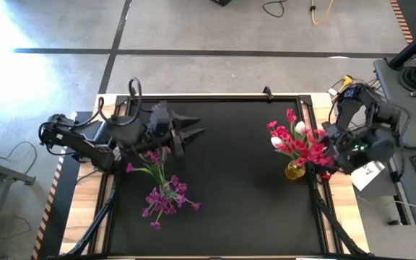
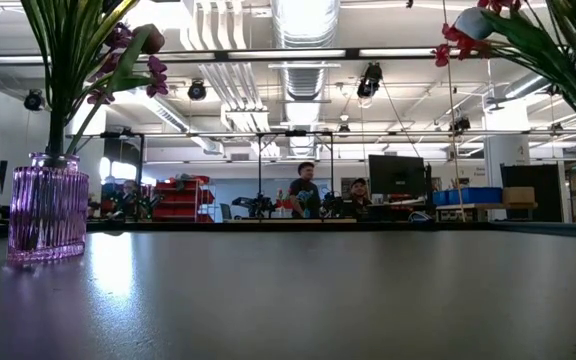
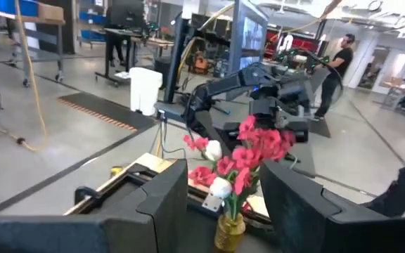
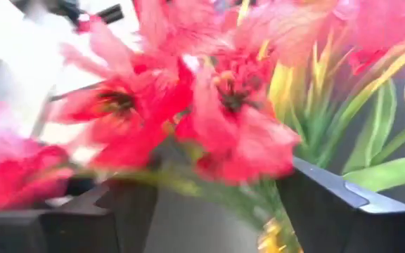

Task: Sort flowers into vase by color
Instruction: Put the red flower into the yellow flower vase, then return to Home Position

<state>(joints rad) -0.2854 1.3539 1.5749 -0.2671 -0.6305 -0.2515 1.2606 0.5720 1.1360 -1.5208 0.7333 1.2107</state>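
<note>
Judging from how things lay, the step in hand was the seating of the red-pink flowers (image 1: 305, 144) in the yellow vase (image 1: 294, 171) near the right edge of the bench (image 1: 237, 209). The right pincer (image 4: 213, 204) was at this bouquet, its two dark fingers apart with green stems (image 4: 209, 186) passing between them; I could not tell whether the fingers touched the stems. To do this step well, the pincer should let the stems go only when they sat deep in the vase, and then draw back slowly and straight, because the blossoms crowded close around the fingers and a sideways move could drag a stem out or tip the small vase. White tulip buds (image 1: 276, 142) stood in the same bunch. The purple-magenta flowers (image 1: 166, 196) were in the purple ribbed vase (image 2: 46, 212) on the left side of the bench. The left pincer (image 1: 193, 128) waited above the rear left part of the bench, its fingers apart and holding nothing. The bench surface was a black mat inside a wooden frame (image 1: 78, 217), and it shone a little under the lamps. Behind it was a large workshop with ceiling pipes, monitors and red bins, where two people (image 2: 305, 190) stood far away.
</note>
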